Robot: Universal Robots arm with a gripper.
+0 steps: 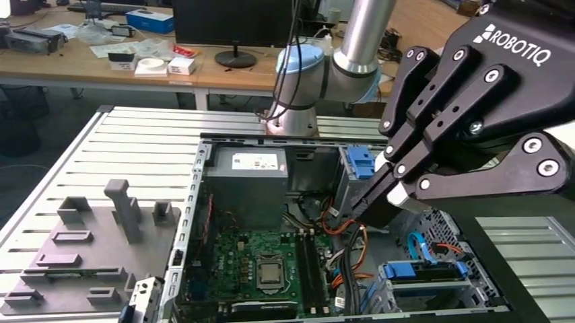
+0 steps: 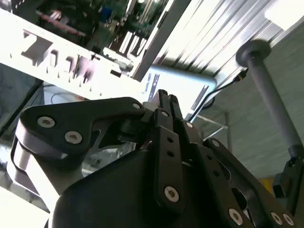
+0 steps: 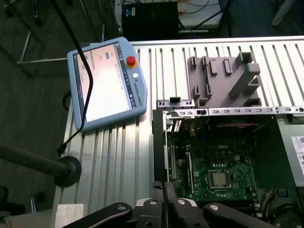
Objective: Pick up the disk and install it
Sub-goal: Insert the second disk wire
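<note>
disk (image 1: 424, 272) lies flat in the PC case (image 1: 191, 222), corner at the exterior view's right | gripper (image 1: 364, 217) hangs tilted over the case's middle, clear of the disk, fingers pinched together, nothing between 'em | count: 1 disk, 1 spare blue carrier (image 1: 359, 163) and 1 grey power box (image 1: 249, 163) at the case's far wall

1. Arm (image 1: 367, 30): silver tube seg runs up out of the top of the exterior view. Grey joint (image 1: 303, 64) w/ blue cap sits at its lower end, over an upright base (image 1: 292, 121).
2. Gripper (image 1: 370, 214): black, 2-finger linkage type, close to the cam at the exterior view's right. Tilted, tips pointing down and toward the exterior view's left.
3. Fingers (image 3: 171, 192) closed tip to tip in both wrist views, no gap, nothing btwn them.
4. Knuckle links (image 2: 61, 126) spread wide behind the tips.
</note>
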